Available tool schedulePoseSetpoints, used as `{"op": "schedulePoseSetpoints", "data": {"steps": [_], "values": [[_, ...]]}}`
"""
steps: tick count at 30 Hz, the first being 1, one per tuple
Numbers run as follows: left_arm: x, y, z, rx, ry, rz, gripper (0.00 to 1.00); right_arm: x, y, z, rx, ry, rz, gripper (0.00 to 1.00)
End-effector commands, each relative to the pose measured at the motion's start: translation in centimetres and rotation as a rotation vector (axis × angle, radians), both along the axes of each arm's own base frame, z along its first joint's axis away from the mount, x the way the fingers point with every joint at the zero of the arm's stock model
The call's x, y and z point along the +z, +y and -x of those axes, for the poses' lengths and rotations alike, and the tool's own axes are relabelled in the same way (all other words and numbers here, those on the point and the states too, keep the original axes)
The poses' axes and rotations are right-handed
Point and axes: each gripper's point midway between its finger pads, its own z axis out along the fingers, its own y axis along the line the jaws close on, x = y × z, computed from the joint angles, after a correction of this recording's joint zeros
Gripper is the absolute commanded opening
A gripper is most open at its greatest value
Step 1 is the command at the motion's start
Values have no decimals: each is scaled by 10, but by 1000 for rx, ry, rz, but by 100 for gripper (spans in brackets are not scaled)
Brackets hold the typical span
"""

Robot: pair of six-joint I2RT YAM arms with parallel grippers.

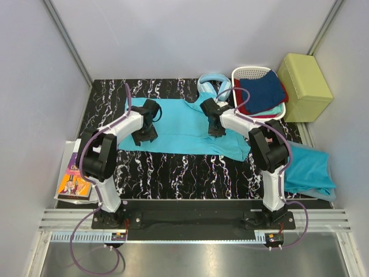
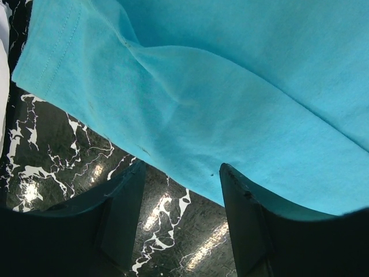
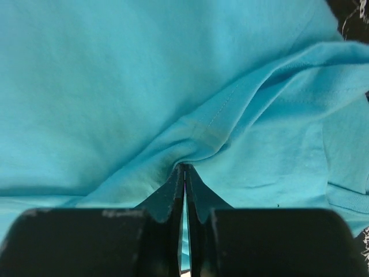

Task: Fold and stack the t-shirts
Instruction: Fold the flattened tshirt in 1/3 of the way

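A turquoise t-shirt (image 1: 179, 130) lies spread flat across the middle of the black marbled table (image 1: 173, 170). My left gripper (image 1: 144, 137) stands at the shirt's left part, open. In the left wrist view its fingers (image 2: 124, 213) straddle bare table right at the shirt's hem edge (image 2: 190, 173), with nothing between them. My right gripper (image 1: 215, 130) is over the shirt's right part near the sleeve. It is shut, and in the right wrist view a pucker of cloth (image 3: 190, 153) is pinched at its tips (image 3: 184, 168). A second turquoise t-shirt (image 1: 308, 167) lies folded on the table's right edge.
A white basket (image 1: 245, 72) holding navy and red clothes stands at the back right, with pale blue headphones (image 1: 212, 82) beside it. A yellow-green box (image 1: 304, 86) sits further right. A colourful booklet (image 1: 72, 176) lies at the table's left edge.
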Motion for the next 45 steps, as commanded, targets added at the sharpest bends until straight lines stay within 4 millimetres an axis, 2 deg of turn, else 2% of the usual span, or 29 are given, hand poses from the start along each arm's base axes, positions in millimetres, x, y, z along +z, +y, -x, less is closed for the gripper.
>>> {"op": "schedulePoseSetpoints", "data": {"steps": [1, 3, 5, 6, 8, 9, 10, 11, 12, 14, 15, 17, 18, 19, 20, 21, 22, 24, 26, 29, 32, 35, 36, 38, 39, 41, 45], "values": [[-7, 0, 0, 8, 2, 6, 59, 31, 21, -30, 18, -103, -47, 10], [-8, 0, 2, 11, 7, 5, 59, 28, 24, -37, 26, -108, -38, 10], [-11, 0, 2, 13, 10, 7, 59, 35, 34, -50, 41, -131, -56, 10], [-12, 0, 4, 13, 13, 8, 59, 29, 35, -54, 41, -126, -48, 10], [-14, 1, 6, 12, 21, 5, 59, 39, 43, -69, 50, -160, -60, 11], [-14, 1, 7, 13, 22, 4, 59, 31, 45, -74, 57, -153, -48, 11], [-14, 2, 7, 14, 20, 4, 59, 37, 50, -83, 60, -175, -54, 12], [-15, 3, 9, 17, 22, 2, 59, 34, 52, -87, 70, -172, -45, 12], [-14, 3, 9, 15, 18, 3, 59, 24, 50, -89, 67, -155, -23, 12], [-12, 5, 11, 17, 12, -3, 59, 33, 49, -92, 62, -164, -15, 14], [-5, 5, 10, 18, -8, 0, 59, 52, 46, -92, 53, -199, -15, 15], [5, 9, 10, 21, -39, -9, 59, 62, 38, -83, 49, -221, -3, 19], [13, 10, 9, 19, -62, -11, 59, 93, 37, -79, 47, -285, -20, 24], [27, 10, 7, 17, -102, -3, 60, 91, 33, -65, 60, -271, -1, 26], [35, 13, 7, 15, -127, -10, 60, 100, 31, -58, 71, -287, 2, 28], [42, 14, 7, 8, -145, -12, 60, 128, 35, -47, 86, -336, -22, 32], [54, 15, 6, 7, -179, -7, 61, 122, 32, -35, 91, -321, -18, 34], [61, 18, 7, 2, -197, -16, 62, 132, 30, -14, 100, -316, -38, 38], [66, 20, 9, 1, -208, -22, 63, 134, 28, -2, 86, -304, -71, 40], [62, 21, 8, 4, -198, -34, 63, 120, 25, 8, 83, -269, -74, 40], [57, 21, 10, -3, -164, -36, 63, 118, 30, 11, 108, -234, -83, 39], [47, 20, 20, -10, -125, -25, 63, 121, 37, 26, 140, -207, -106, 39], [44, 20, 22, -7, -120, -23, 63, 114, 32, 33, 140, -192, -91, 39], [31, 23, 33, -5, -88, -28, 63, 111, 28, 43, 132, -184, -96, 39], [27, 24, 36, 0, -77, -29, 63, 99, 20, 51, 124, -163, -73, 39], [22, 25, 41, 2, -71, -31, 63, 94, 13, 55, 108, -163, -56, 39], [18, 25, 40, -14, -68, -33, 63, 83, 12, 58, 109, -140, -50, 39]]}}
